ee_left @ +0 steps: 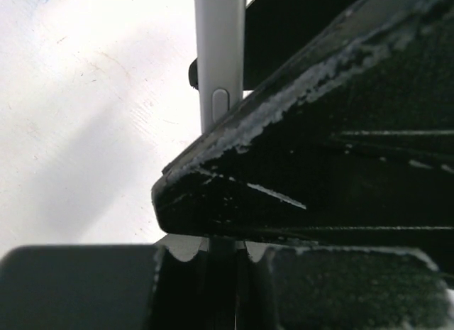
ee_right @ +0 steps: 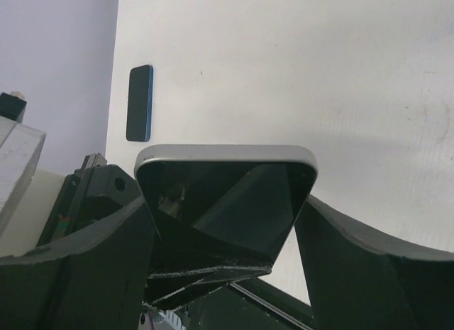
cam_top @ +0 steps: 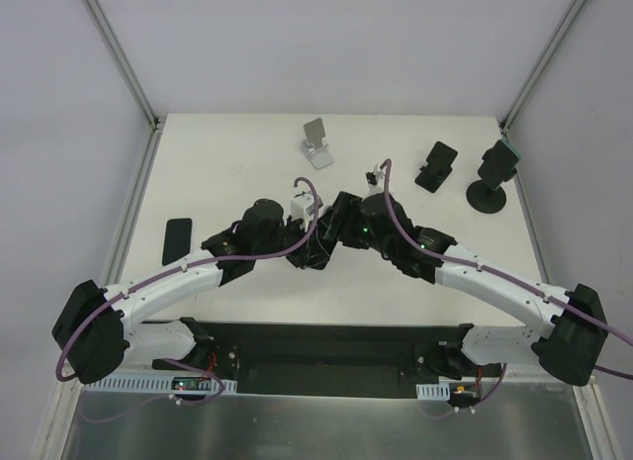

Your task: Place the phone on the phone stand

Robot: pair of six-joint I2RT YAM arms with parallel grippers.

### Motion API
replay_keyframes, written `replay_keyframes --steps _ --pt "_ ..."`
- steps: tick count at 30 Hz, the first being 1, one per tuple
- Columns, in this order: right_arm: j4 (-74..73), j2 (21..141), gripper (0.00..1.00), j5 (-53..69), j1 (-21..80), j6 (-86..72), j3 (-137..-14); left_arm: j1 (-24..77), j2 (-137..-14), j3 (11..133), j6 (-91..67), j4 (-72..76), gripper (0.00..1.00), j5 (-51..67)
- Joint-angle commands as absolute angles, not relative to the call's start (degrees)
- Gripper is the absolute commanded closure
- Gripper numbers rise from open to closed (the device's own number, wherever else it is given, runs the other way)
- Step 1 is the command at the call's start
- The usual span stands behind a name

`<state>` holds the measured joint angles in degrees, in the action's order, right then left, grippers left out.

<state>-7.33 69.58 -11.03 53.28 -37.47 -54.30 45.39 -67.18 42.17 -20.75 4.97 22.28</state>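
Note:
A phone (ee_right: pixel 227 202) with a silver rim and dark glass is held in the air between both grippers at mid-table. In the left wrist view I see the phone (ee_left: pixel 220 67) edge-on, rising from my left gripper (ee_left: pixel 225 248), which is shut on its lower end. My right gripper (ee_right: pixel 225 199) straddles the phone across its width, and both fingers (ee_right: pixel 78 259) lie against its side edges. From above, the left gripper (cam_top: pixel 309 244) and right gripper (cam_top: pixel 334 228) meet and hide the phone. A silver phone stand (cam_top: pixel 316 143) sits empty at the back centre.
A second dark phone (cam_top: pixel 178 239) lies flat at the left of the table, also seen as the blue-edged phone (ee_right: pixel 140 103). A black stand (cam_top: pixel 436 165) and a round-based stand (cam_top: pixel 493 176) holding a device sit back right. Frame posts line both sides.

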Motion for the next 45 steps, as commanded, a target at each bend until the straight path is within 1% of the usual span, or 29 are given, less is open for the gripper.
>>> replay_keyframes --steps 1,2,3,4,5,6,7,8,9,10,13,16,19,20,23,26,28,31,33,34,37,45 --pt "-7.65 70.93 0.31 -13.97 53.61 -37.09 -56.86 45.88 -65.65 43.51 -19.51 10.2 0.99 23.03" --pt "-7.47 71.1 0.47 -14.58 53.61 -36.65 -57.04 45.88 -65.39 43.42 -19.95 10.11 0.89 22.42" --pt "-7.47 71.19 0.58 -14.94 53.61 -36.39 -57.22 45.88 -65.04 43.24 -20.3 9.93 0.75 21.89" --pt "-7.38 71.37 0.7 -15.2 53.44 -35.95 -57.48 45.88 -64.69 43.07 -20.82 9.84 0.65 21.45" --pt "-7.38 71.54 0.92 -15.9 53.35 -35.51 -58.18 45.88 -63.64 42.89 -21.7 9.84 0.48 20.75" --pt "-7.38 71.72 0.99 -16.26 52.91 -34.29 -58.62 45.88 -63.02 42.8 -21.8 9.84 0.4 19.7" --pt "-7.47 71.98 0.99 -16.78 52.48 -33.58 -59.06 45.79 -62.41 42.98 -21.97 8.8 0.34 18.64" --pt "-7.82 72.07 0.99 -18.01 51.95 -32.7 -60.02 45.62 -60.58 43.15 -22.06 8.09 0.14 17.33" --pt "-8.43 72.24 0.99 -18.8 50.46 -31.3 -60.73 45.44 -59.43 43.5 -21.97 7.3 0.05 16.18" --pt "-9.66 72.59 0.99 -19.5 49.32 -30.42 -61.25 45.18 -58.37 43.59 -21.8 6.34 0.02 13.82" --pt "-12.46 73.56 0.99 -21.61 43.08 -27.08 -63.98 43.51 -53.98 44.21 -20.66 2.03 0.01 9.07" --pt "-14.06 75.05 0.99 -28.98 36.84 -22.79 -66.88 41.4 -50.28 44.03 -19.51 -1.39 0.01 7.21" --pt "-13.54 77.78 0.99 -43.8 31.04 -18.91 -70.12 40.52 -47.56 43.16 -18.98 -2.37 0.01 7.38" --pt "-13.27 78.74 0.99 -45.95 27.72 -18.72 -71.27 40.43 -46.5 42.72 -18.81 -2.46 0.01 7.56" --pt "-8.27 83.75 0.99 -49.12 21.13 -16.01 -74.52 40.52 -45.36 41.93 -18.63 -2.72 0.01 7.65" --pt "-6.33 90.77 0.99 -51.06 16.28 -14.68 -79.87 40.43 -44.83 40.87 -18.46 -3.08 0.01 7.73" --pt "-4.59 95.7 0.99 -50.72 14.68 -14.24 -82.61 40.34 -44.56 40.26 -18.54 -3.25 0.01 7.82" --pt "-0.28 101.32 0.99 -50.44 12.83 -9.5 -86.12 40.08 -44.38 39.38 -18.72 -3.25 0.01 8.87" --pt "-0.26 104.83 0.99 -50.71 12.39 -6.09 -89.38 39.9 -44.38 39.11 -18.72 -3.25 0.01 9.4" --pt "3.56 105.64 0.99 -50.28 12.31 -4.76 -89.82 39.82 -44.56 39.11 -18.63 -3.25 0.01 9.49" --pt "8.16 107.84 0.99 -49.66 12.04 -0.8 -90.26 39.64 -45.09 38.85 -18.46 -3.16 0.01 9.58" --pt "11.34 109.68 0.99 -47.99 11.78 -0.35 -88.51 38.67 -45.79 39.37 -17.58 -3.16 0.01 9.84"
